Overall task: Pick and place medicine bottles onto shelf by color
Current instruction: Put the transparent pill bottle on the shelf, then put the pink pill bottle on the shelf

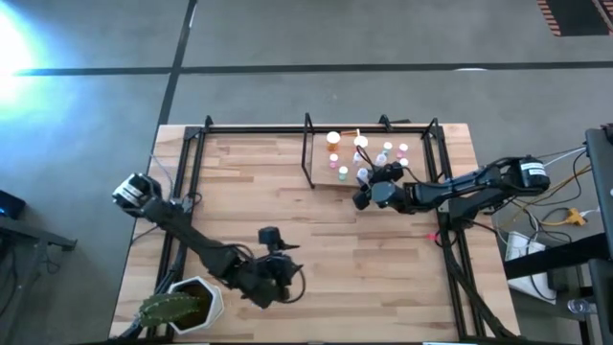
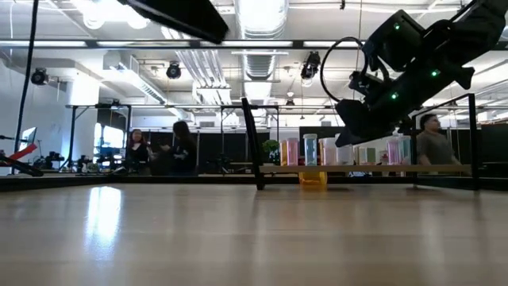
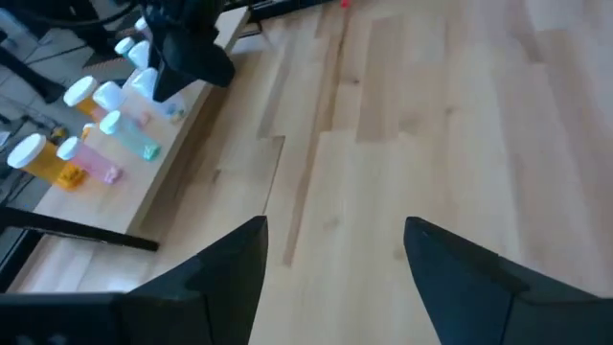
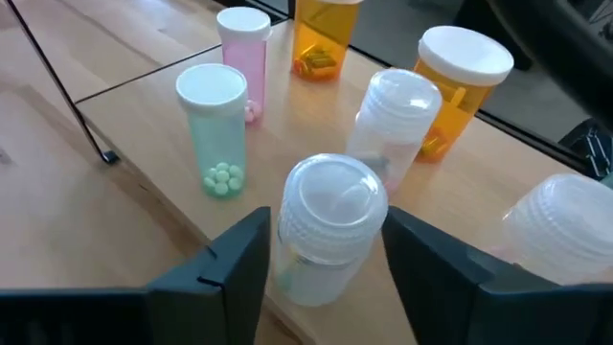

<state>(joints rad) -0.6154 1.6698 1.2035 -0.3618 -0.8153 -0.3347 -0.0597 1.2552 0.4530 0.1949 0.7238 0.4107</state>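
Note:
The shelf, a light-wood panel in black rods, stands at the table's far middle-right. Several medicine bottles stand on it: orange ones, pink ones, green-tinted ones and clear ones. My right gripper is at the shelf's near edge, open, its fingers close on either side of a clear ribbed-cap bottle that stands upright on the panel. My left gripper hangs open over the table's near left with nothing between its fingers. My right gripper comes at the clear bottle nearly level, slanting down from the table's right side. One finger is at each side of the bottle's body. Whether the fingers touch it I cannot tell.
A white pot with a green cactus stands at the table's near left corner beside my left arm. Black frame rods run along the table's left, far and right edges. People are in the room beyond.

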